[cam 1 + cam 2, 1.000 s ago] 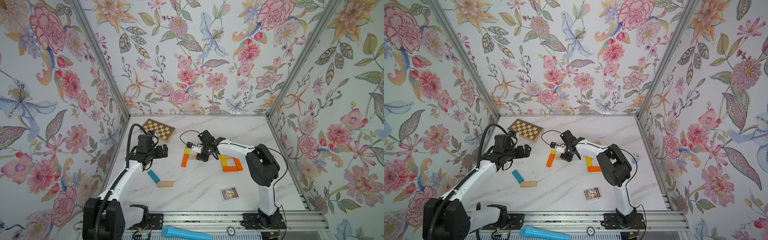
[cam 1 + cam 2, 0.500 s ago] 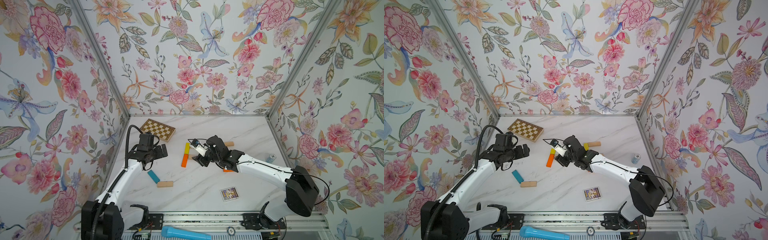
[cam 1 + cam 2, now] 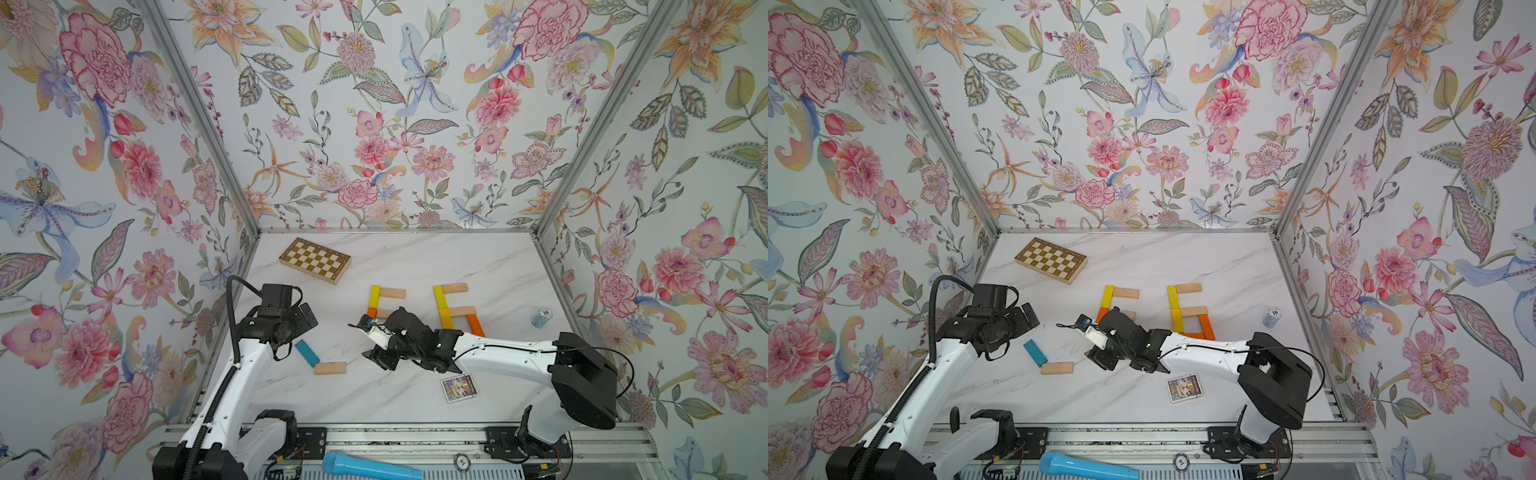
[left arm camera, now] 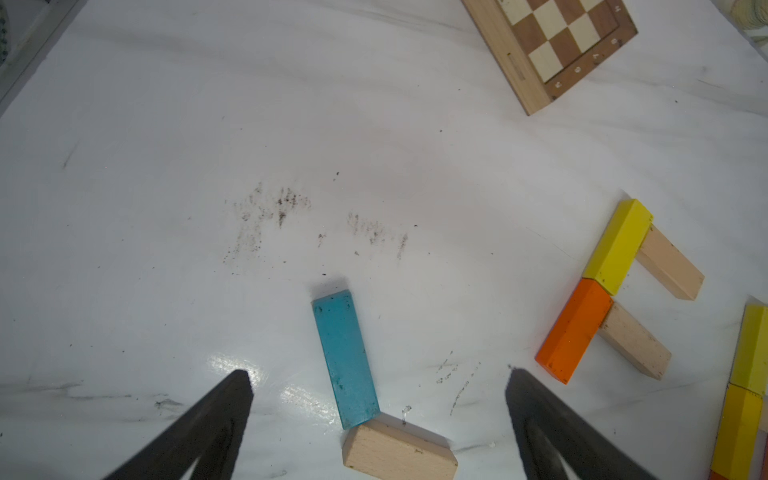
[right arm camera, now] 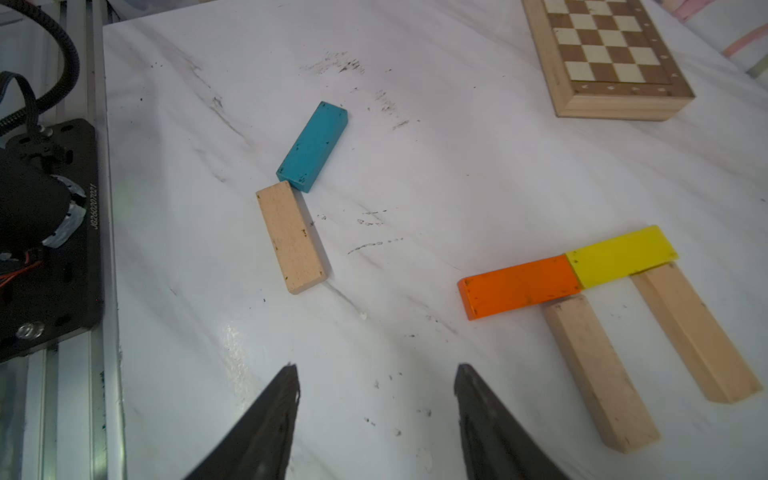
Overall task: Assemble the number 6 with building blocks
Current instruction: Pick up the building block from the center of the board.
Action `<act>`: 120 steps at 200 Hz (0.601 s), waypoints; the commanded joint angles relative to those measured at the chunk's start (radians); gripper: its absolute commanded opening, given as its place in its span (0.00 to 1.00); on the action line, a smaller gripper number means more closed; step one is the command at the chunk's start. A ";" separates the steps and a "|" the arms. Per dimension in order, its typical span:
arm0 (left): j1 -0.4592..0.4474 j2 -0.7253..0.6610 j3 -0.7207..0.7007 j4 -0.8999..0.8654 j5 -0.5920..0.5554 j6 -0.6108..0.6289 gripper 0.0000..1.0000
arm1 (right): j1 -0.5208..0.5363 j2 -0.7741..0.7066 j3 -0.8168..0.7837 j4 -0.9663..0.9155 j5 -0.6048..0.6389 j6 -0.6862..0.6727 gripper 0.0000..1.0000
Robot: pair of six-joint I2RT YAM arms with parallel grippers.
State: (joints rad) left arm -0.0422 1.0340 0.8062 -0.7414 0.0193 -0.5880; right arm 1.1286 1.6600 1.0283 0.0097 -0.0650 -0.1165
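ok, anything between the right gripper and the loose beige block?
No. In the right wrist view, only bare, scuffed marble tabletop separates the open right gripper from the loose beige block.

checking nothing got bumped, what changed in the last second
The right pincer drew back from the yellow-and-orange column toward the table's front, open and empty. The left pincer, wide open, shifted slightly frontward. The column, the blue block, the chessboard and the card stayed put.

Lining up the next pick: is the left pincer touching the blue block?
Apart. The left wrist view shows the open left pincer straddling the blue block, with bare table visible between each finger and the block.
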 commanded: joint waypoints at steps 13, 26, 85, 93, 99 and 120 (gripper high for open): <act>0.058 0.025 -0.018 -0.030 0.026 -0.031 0.99 | 0.045 0.149 0.178 -0.123 -0.073 -0.156 0.61; 0.068 0.028 -0.020 -0.022 0.024 -0.038 0.99 | 0.048 0.209 0.235 -0.153 -0.097 -0.181 0.61; 0.079 -0.004 -0.056 0.002 -0.061 -0.069 0.99 | 0.050 0.391 0.426 -0.250 -0.170 -0.246 0.59; 0.082 -0.008 -0.058 0.004 -0.071 -0.075 0.99 | 0.049 0.406 0.441 -0.257 -0.177 -0.249 0.59; 0.083 -0.010 -0.057 0.000 -0.083 -0.082 0.99 | 0.049 0.418 0.452 -0.263 -0.180 -0.249 0.59; 0.090 -0.010 -0.058 -0.010 -0.140 -0.103 0.99 | 0.049 0.449 0.479 -0.272 -0.194 -0.250 0.58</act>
State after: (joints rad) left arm 0.0307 1.0367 0.7654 -0.7399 -0.0357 -0.6533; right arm 1.1786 2.0773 1.4651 -0.2096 -0.2199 -0.3424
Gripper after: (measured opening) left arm 0.989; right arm 0.586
